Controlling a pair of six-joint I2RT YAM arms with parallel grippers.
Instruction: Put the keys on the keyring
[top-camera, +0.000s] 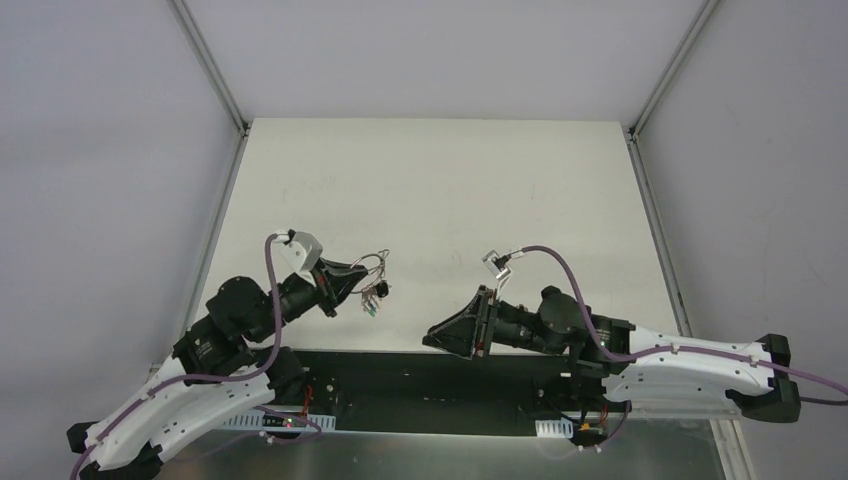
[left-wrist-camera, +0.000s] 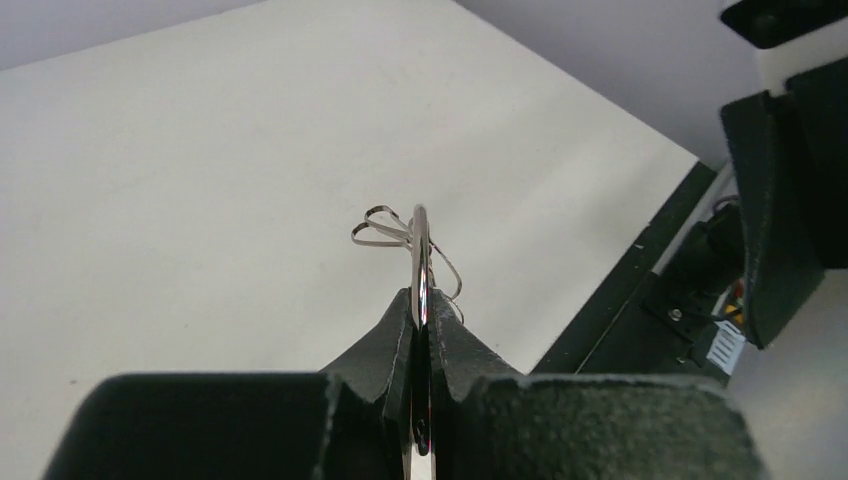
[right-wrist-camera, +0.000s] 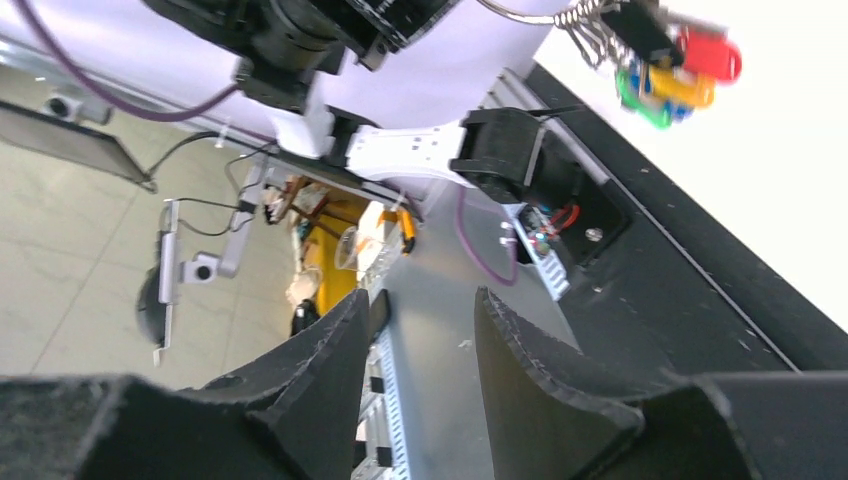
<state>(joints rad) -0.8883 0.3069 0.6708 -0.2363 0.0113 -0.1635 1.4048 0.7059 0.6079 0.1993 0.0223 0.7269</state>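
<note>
Clamping the keyring (left-wrist-camera: 419, 250) in the closed left gripper (left-wrist-camera: 420, 318), with green key (top-camera: 372, 312) and black key (top-camera: 382, 291) hanging beneath. Holding the right gripper (right-wrist-camera: 420, 296) spread, empty, well apart.

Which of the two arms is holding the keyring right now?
The left arm: its jaws are shut on the edge of the metal keyring. The right arm has its jaws open with nothing between them.

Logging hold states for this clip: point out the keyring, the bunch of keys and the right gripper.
keyring (left-wrist-camera: 421, 262), left wrist view, on its edge-on rim.
bunch of keys (right-wrist-camera: 688, 88), right wrist view, on the yellow head.
right gripper (right-wrist-camera: 422, 300), right wrist view, midway between its fingertips.
</note>
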